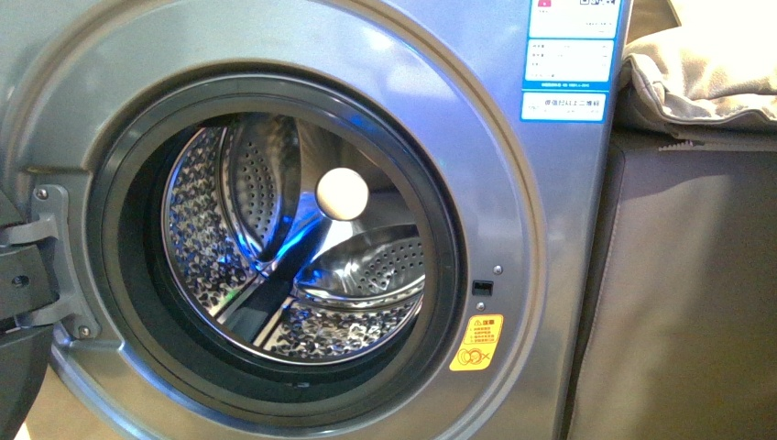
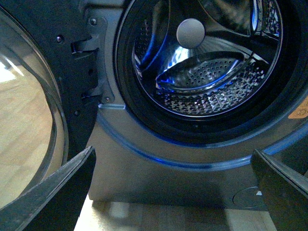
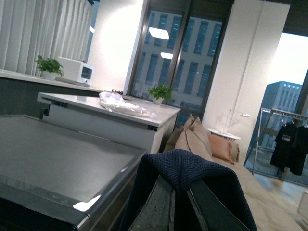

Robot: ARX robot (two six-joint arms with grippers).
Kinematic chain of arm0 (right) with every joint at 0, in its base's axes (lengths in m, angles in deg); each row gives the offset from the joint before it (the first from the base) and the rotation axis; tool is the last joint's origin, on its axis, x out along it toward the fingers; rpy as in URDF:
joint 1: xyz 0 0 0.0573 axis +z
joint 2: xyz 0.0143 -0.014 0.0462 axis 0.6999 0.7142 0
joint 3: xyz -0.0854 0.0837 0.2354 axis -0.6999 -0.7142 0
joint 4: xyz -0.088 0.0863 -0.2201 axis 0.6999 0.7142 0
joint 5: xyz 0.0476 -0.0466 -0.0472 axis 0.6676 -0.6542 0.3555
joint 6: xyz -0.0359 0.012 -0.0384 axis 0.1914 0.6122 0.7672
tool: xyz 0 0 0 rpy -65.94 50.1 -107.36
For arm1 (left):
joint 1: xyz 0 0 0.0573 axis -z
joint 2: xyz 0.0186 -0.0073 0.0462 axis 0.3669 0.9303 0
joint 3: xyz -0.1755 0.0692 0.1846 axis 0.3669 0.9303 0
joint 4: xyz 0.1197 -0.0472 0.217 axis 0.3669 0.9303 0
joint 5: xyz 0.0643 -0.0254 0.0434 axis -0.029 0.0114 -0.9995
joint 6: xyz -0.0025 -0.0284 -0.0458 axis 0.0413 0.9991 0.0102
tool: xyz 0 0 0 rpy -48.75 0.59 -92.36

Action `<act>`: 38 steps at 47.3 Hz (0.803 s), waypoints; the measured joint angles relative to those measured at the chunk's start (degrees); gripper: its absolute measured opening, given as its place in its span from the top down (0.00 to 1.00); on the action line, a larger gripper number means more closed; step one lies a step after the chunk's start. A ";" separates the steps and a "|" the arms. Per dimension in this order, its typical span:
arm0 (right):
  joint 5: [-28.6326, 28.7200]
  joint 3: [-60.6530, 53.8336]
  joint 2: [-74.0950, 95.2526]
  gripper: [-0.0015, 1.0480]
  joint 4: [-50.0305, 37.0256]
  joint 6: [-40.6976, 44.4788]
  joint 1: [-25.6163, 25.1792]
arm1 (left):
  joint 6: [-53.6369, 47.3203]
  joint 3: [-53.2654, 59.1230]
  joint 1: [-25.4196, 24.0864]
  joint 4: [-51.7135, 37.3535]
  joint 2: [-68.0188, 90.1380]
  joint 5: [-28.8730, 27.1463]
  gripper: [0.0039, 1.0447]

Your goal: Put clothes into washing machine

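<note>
The silver-grey washing machine (image 1: 513, 275) fills the front view, its porthole open and the perforated steel drum (image 1: 275, 229) empty; neither arm shows there. In the left wrist view my left gripper (image 2: 175, 187) is open and empty, low in front of the washing machine (image 2: 159, 173), below the porthole, with the drum (image 2: 207, 91) beyond. In the right wrist view my right gripper (image 3: 179, 190) is shut on the clothes (image 3: 192, 171), a navy knit fabric draped over both fingers. It is held up beside the machine's flat grey top (image 3: 53, 159).
The open door (image 2: 33, 125) with its glass hangs beside the left gripper, on its hinge (image 1: 46, 247). A grey-brown sofa (image 1: 687, 293) with a beige cushion stands right of the washer. A sofa (image 3: 202, 139) and white counter (image 3: 106, 115) show behind the right gripper.
</note>
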State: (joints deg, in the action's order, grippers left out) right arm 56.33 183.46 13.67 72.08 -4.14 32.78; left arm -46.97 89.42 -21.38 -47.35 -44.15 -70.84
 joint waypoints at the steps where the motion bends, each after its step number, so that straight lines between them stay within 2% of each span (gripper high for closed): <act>1: -0.66 1.11 0.33 0.97 0.55 0.50 0.92 | 0.00 0.00 0.00 0.00 0.00 0.02 0.06; 9: -3.52 9.46 2.82 0.97 5.90 2.62 8.35 | 0.00 0.00 0.00 0.00 0.00 0.02 0.06; 15: -3.85 9.18 2.97 0.97 6.99 2.86 12.39 | 0.00 0.00 0.00 0.00 0.00 0.02 0.06; 31: -4.35 -10.97 -1.62 0.97 0.35 1.68 23.28 | 0.00 0.00 0.00 0.00 0.00 0.02 0.06; 38: -3.32 -15.91 -2.47 0.97 -1.81 1.55 25.14 | 0.00 0.00 0.00 0.00 0.00 0.02 0.06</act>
State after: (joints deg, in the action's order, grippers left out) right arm 53.01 167.55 11.20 70.26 -2.59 57.92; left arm -46.97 89.42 -21.38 -47.35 -44.15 -70.82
